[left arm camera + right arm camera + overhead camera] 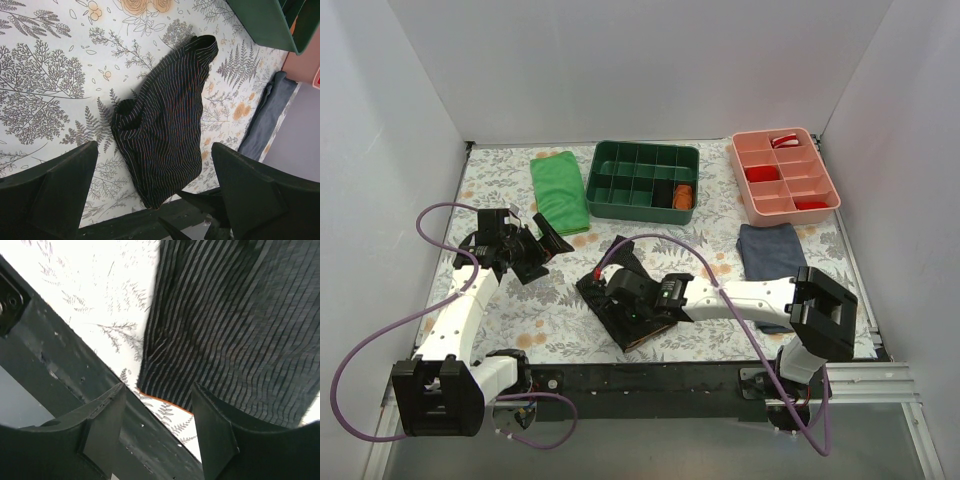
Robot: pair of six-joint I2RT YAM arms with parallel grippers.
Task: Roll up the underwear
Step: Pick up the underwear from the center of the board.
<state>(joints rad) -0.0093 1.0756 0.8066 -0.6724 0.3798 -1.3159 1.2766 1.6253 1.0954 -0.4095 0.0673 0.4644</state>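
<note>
While right gripper (159, 392) hangs over near hem of underwear (165, 135), jaws parted, gripping nothing, underwear lies loosely spread on floral table (550, 315) by front rail. Left gripper (154, 147) wide, empty, apart to left.

This is a robot test cell in a laboratory, not a home. Plain white panels (650, 70) close the flower-printed table top (560, 305) on three sides. The left arm (450, 325) and the right arm (750, 297) are bolted to a black base plate (650, 378) at the near edge, beside an aluminium profile rail (875, 385). A loose purple cable (445, 205) runs to each arm. A green compartment tray (642, 180) and a pink compartment tray (783, 175) stand at the back.
</note>
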